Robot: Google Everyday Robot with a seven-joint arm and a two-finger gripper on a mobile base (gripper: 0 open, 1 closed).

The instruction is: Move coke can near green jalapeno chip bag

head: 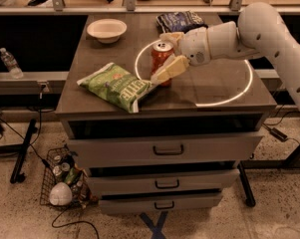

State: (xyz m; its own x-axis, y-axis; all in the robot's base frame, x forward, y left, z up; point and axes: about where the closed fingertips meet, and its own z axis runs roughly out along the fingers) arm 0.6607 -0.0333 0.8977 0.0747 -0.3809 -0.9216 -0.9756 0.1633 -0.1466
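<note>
The red coke can (161,58) stands upright on the dark table (214,91), just right of the green jalapeno chip bag (115,85), which lies flat near the front left edge. The bag's right corner almost touches the can's base. My gripper (169,53) reaches in from the right on the white arm (259,31). Its fingers are spread open around the can, the near finger (169,68) low in front of the can and the far finger (171,36) behind it.
A white bowl (106,30) sits at the back left of the table and a dark blue chip bag (181,20) at the back middle. Drawers (167,149) are below. A wire basket (64,183) stands on the floor at the left, and a water bottle (11,62) lies on the left shelf.
</note>
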